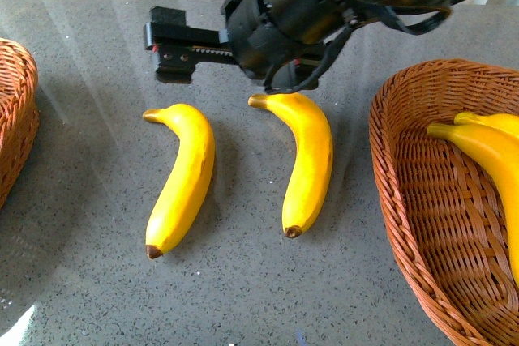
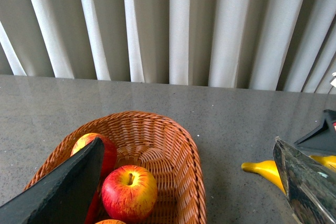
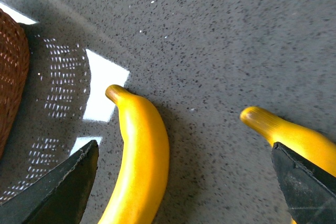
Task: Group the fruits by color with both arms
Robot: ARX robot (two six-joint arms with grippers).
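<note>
On the grey table (image 1: 81, 160), front view: two loose bananas (image 1: 182, 176) lie at centre, the right gripper (image 1: 173, 46) at 11 o'clock; a wicker basket (image 1: 405, 200) at 3 o'clock holds more bananas (image 1: 486, 151).

Left wrist view: the left gripper (image 2: 188, 145) is spread wide, empty, above the apple basket (image 2: 181, 129) and its apples (image 2: 129, 192).

Right wrist view: the jaws are parted, grasping nothing.

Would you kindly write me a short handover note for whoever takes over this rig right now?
Left gripper: jaws open, empty, by the left basket.
Right gripper: jaws open, empty, over the table near the loose bananas.
Done: red apple and streaked apple in the left basket; two sorted bananas in the right basket.
Left: left banana and right banana on the table, probably bound for the right basket.
</note>
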